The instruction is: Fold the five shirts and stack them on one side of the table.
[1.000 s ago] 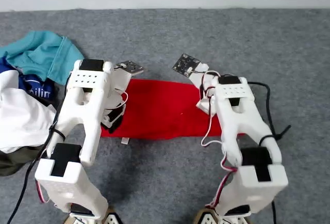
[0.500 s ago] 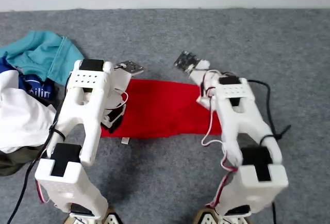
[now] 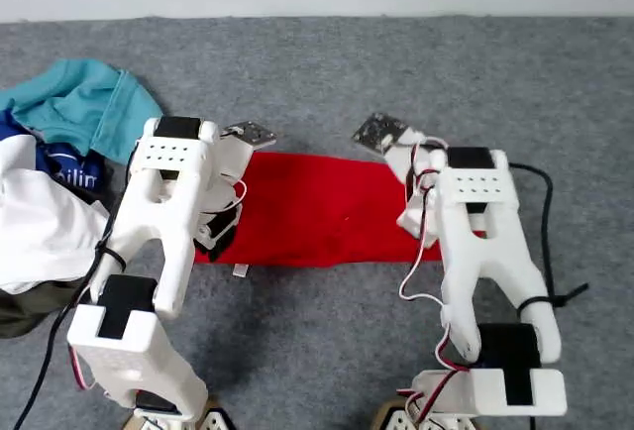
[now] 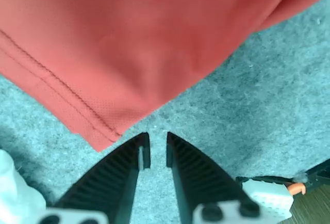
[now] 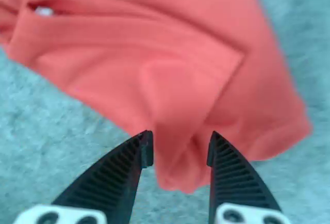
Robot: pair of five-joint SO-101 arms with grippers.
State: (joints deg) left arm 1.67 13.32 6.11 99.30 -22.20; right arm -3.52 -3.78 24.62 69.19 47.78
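A red shirt lies folded into a long strip across the middle of the grey table. My left gripper hovers over the carpet just off a hemmed corner of the red shirt; its jaws are nearly together with nothing between them. At the strip's other end, my right gripper stands open low over the red shirt, with a bunched fold of cloth between its fingers. In the high view both grippers sit under their white arms at the shirt's two ends.
A loose pile of shirts lies at the left edge: teal, blue, white and dark olive. Bare grey carpet stretches behind and to the right of the red shirt.
The right arm has swung to the right, toward the right end of the red shirt. The left arm and the shirt have stayed put.
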